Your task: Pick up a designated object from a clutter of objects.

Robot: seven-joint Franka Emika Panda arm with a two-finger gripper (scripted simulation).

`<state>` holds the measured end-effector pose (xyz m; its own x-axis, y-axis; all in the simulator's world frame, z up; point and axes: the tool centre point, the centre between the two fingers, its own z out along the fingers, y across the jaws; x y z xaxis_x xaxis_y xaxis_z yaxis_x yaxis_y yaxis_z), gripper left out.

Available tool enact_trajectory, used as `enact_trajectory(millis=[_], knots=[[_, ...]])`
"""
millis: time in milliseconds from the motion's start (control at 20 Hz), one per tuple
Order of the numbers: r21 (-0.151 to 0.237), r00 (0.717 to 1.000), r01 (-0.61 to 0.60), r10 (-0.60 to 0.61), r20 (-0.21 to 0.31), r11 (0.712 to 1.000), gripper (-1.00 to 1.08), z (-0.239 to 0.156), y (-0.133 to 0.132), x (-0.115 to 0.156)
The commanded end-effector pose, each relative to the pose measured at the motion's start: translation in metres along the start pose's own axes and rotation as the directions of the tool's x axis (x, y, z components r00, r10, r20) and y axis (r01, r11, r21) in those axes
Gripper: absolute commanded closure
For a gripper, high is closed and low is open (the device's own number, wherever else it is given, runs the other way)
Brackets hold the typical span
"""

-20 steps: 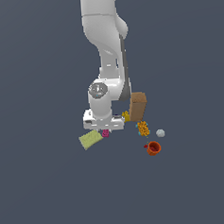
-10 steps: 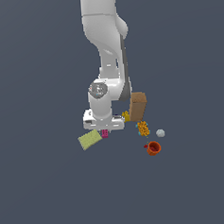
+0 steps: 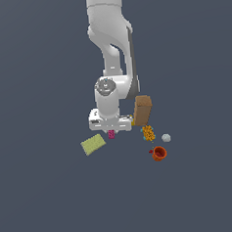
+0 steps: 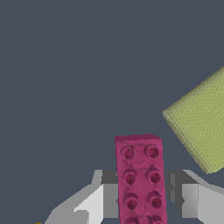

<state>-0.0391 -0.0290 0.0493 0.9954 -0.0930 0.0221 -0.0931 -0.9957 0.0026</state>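
Note:
The designated object, a tiny magenta-pink studded brick, sits right under my hand in the exterior view. In the wrist view the brick stands between my two fingers, whose pads press against its long sides. My gripper is shut on it, low over the floor; it also shows in the wrist view. The rest of the clutter lies around it. The dark purple block is hidden.
A flat yellow-green sponge lies close by on the exterior view's left, and shows in the wrist view. On the right stand a tall tan box, a speckled yellow-orange piece, a pale grey ball and an orange cup.
The arm has moved a little up and to the right in the exterior view. The magenta brick sits very slightly higher under the hand than before. The other objects have not shifted.

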Motion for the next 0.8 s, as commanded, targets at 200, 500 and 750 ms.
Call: enact_trajectory(millis=[200, 500, 750], knots=[[0.000, 1.000, 0.002, -0.002, 0.001, 1.000, 1.08, -0.035, -0.024, -0.012], [-0.001, 1.000, 0.005, -0.005, 0.004, 1.000, 1.08, -0.082, -0.056, -0.028], [-0.003, 1.000, 0.007, -0.007, 0.006, 1.000, 1.08, -0.126, -0.085, -0.043]])
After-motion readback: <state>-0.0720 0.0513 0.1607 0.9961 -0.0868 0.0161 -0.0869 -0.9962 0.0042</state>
